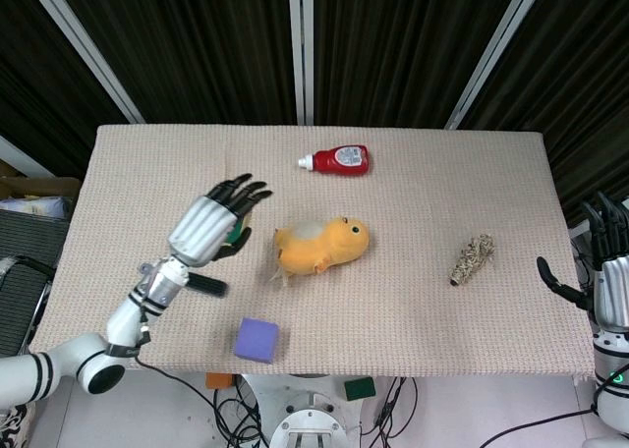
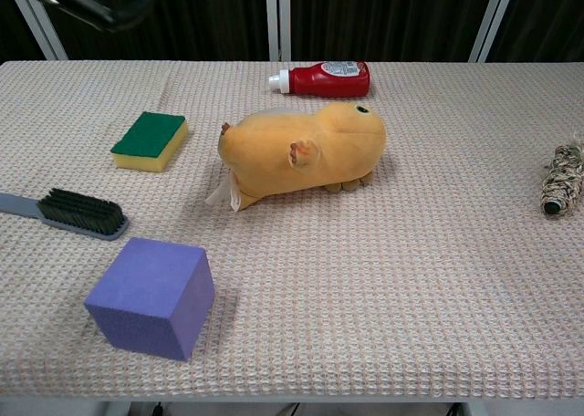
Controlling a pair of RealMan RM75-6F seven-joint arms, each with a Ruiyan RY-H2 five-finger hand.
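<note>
Left hand (image 1: pixel 209 228) seemingly empty, above sponge (image 2: pixel 150 140)

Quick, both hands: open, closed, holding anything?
Left hand: open, raised above the table, holding nothing.
Right hand: open, off the table's edge, holding nothing.

L hand (image 1: pixel 216 221): raised, fingers spread, holds nothing | R hand (image 1: pixel 607 271): fingers up, apart, empty
</note>
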